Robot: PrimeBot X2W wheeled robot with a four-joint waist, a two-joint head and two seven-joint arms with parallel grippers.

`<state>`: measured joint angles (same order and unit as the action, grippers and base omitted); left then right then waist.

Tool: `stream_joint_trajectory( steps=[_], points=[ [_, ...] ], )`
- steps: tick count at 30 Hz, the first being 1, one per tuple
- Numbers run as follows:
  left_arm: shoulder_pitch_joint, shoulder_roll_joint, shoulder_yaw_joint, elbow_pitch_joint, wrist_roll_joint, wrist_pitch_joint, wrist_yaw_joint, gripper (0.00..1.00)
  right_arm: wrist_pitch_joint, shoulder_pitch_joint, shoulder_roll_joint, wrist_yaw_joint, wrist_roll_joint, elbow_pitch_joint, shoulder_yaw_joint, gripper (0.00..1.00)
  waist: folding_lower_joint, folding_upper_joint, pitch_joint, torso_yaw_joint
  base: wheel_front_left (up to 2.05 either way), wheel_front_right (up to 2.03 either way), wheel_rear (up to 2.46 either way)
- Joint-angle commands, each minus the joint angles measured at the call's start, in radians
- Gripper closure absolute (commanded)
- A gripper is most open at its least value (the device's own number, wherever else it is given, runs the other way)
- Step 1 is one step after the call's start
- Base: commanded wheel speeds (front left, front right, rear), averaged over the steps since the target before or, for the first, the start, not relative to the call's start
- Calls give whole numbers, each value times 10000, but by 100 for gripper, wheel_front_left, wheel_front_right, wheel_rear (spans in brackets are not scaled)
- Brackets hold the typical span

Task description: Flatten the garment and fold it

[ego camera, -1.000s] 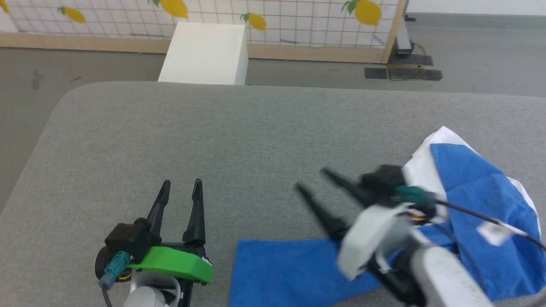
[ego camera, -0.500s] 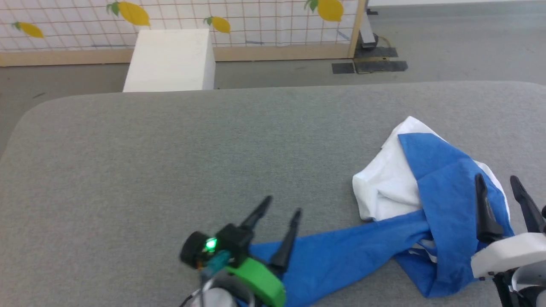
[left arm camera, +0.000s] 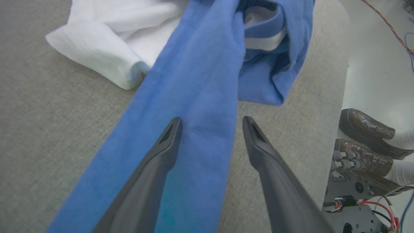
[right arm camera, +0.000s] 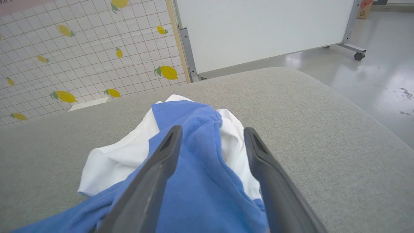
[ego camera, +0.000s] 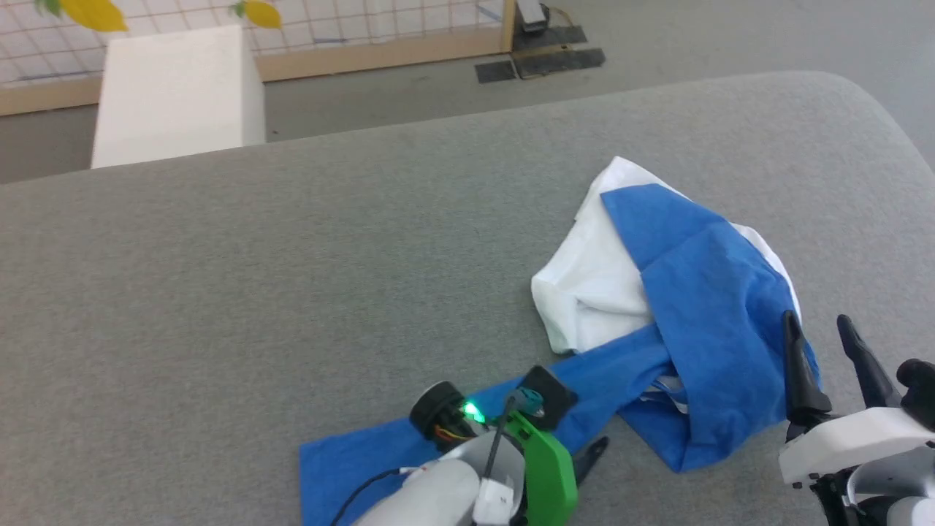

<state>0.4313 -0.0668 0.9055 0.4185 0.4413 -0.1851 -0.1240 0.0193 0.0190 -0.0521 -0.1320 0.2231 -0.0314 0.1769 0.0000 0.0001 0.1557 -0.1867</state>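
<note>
Garment: white-and-blue shirt (ego camera: pixel 694 292), crumpled on the right part of the grey tabletop (ego camera: pixel 292 256). Its white body is bunched under a blue fold, and by my judgement it is far from flat.
Sleeve: 1 long blue sleeve (left arm camera: pixel 194 97) runs out of the heap toward the near edge and lies fairly smooth.
Left gripper: left gripper (left arm camera: pixel 212 121) is spread and empty, pointing down at the sleeve. 1 finger is over blue cloth, the other over bare grey just beside the sleeve's edge. I cannot tell if the tips touch.
Right gripper: right gripper (ego camera: pixel 816 319) is spread, pinching nothing, at the near right side of the blue heap.
Likely step: taking hold of the sleeve to pull the shirt open.
Risk: closing astride the edge may catch only 1 thin layer, or none, so the cloth slips free. A pull on the sleeve alone may drag the whole heap rather than spread it.
Writing: none legible, and no brand or printed mark shows.
Nearby: a person's 2 brown shoes (left arm camera: pixel 365 129) are on the floor beside the tabletop. A lemon-print grid panel (right arm camera: pixel 64 48) stands beyond.
</note>
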Motion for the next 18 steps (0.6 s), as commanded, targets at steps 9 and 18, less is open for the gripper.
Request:
stream_joint_trajectory(
  steps=[9, 18],
  points=[
    [251, -276, -270, 381, 506, -595, 403, 100, -177, -183, 18, 13, 109, 204, -269, 0, 0, -1, 241, -470, 0, 0, 0],
    [-1046, -928, -2990, -621, 1745, 2169, 2066, 100, 11, -24, 18, 13, 38, -2, -182, 0, 0, -1, -199, 448, 0, 0, 0]
  ],
)
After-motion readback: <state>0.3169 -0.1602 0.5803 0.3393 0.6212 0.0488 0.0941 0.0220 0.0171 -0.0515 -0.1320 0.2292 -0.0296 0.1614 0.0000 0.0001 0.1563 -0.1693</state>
